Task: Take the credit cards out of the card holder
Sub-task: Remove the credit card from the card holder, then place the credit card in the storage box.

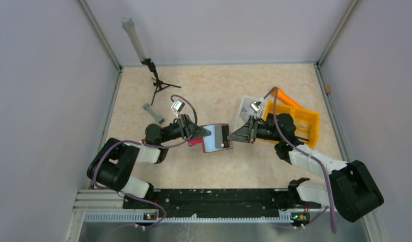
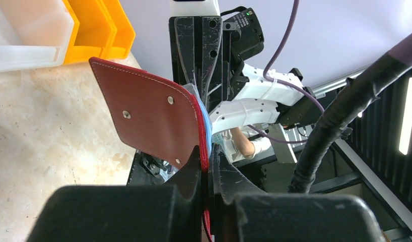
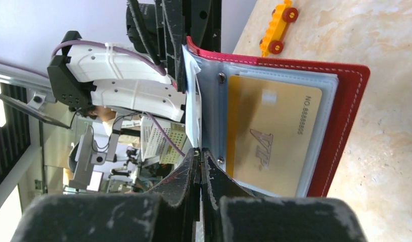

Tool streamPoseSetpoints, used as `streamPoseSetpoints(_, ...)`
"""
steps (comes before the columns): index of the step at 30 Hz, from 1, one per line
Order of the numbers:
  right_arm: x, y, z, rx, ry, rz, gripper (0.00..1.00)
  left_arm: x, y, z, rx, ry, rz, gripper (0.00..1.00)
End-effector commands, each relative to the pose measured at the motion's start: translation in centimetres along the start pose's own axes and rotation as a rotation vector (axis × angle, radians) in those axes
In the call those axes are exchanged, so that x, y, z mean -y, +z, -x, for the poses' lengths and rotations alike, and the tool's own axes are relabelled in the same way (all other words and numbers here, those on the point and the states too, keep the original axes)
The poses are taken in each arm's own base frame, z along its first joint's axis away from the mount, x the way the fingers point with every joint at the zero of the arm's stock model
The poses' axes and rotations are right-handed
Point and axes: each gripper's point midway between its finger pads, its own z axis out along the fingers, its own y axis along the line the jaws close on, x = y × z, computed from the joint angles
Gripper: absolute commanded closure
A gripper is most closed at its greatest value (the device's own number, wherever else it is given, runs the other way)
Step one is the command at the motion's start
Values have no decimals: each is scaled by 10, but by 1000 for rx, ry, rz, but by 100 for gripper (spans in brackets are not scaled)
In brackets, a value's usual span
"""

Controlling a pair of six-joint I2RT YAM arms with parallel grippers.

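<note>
The card holder [image 1: 216, 138] hangs open in the air between my two grippers, its pale inner face up and its red strap tab at the left. My left gripper [image 1: 206, 133] is shut on its red edge [image 2: 209, 166]; the dark red cover [image 2: 148, 116] stands to the left of the fingers. My right gripper [image 1: 231, 136] is shut on a thin pale inner leaf [image 3: 192, 106] seen edge-on. A tan-yellow credit card [image 3: 274, 131] sits in a clear sleeve of the holder [image 3: 352, 101]. I see a grey card on the open holder.
An orange two-compartment tray [image 1: 299, 121] and a white square tray [image 1: 247, 107] stand at the back right, behind the right gripper. A small black tripod [image 1: 161, 85] and a grey piece [image 1: 153, 113] are at the back left. A yellow toy car [image 3: 278, 27] lies on the table.
</note>
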Motion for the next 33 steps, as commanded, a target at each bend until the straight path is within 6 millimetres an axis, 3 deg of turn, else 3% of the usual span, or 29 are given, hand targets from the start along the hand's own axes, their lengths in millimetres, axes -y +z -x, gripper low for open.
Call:
streamPoseSetpoints(1, 1, -5, 1, 8, -54, 2, 100, 30, 3, 10, 21, 115, -95, 100)
streamPoseSetpoints(8, 15, -23, 17, 56, -59, -71, 100, 31, 1, 12, 24, 125, -94, 100)
streamPoseSetpoints(14, 33, -48, 35, 150, -39, -170, 100, 13, 1, 15, 24, 93, -58, 100)
streamPoseSetpoints(19, 47, -61, 49, 222, -36, -313, 100, 11, 4, 18, 16, 112, -60, 100)
streamPoseSetpoints(23, 64, -94, 71, 391, -56, -557, 100, 13, 5, 17, 3, 135, -68, 100)
streamPoseSetpoints(28, 66, -146, 96, 616, -61, -852, 100, 14, 5, 15, -18, 141, -71, 100)
streamPoseSetpoints(33, 76, -184, 107, 838, 139, -1032, 100, 16, 6, 16, -32, 149, -77, 100)
